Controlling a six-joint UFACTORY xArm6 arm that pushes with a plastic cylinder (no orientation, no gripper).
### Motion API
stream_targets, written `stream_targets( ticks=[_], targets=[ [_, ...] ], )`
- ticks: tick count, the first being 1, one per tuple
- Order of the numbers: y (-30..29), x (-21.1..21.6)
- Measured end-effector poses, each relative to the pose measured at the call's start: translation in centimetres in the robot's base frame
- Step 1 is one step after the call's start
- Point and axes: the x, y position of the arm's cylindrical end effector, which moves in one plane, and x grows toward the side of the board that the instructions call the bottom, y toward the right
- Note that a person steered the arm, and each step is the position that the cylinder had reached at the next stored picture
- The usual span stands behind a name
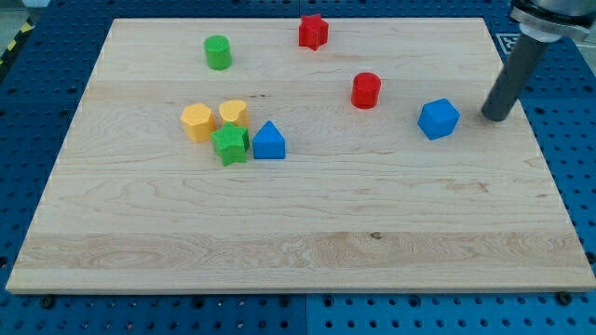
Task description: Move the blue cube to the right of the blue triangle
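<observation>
My end effector is a bare rod with nothing to clamp, my tip (pixel 495 117) just off the view's right of the blue cube (pixel 439 119), not touching, blue triangle (pixel 268 141) well away at view's left.

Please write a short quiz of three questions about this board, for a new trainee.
1. True or false: my tip touches the blue cube.
2. Which block sits nearest the blue triangle? A) red cylinder B) green star C) red star
3. Fill in: the green cylinder lies toward the view's ____ left.

Key: 1 false, it stands apart at the cube's right; 2 B; 3 top.
</observation>
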Motion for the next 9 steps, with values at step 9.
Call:
stream_targets(
  ticks=[9],
  targets=[
    [-12.1, 6.0]
  ],
)
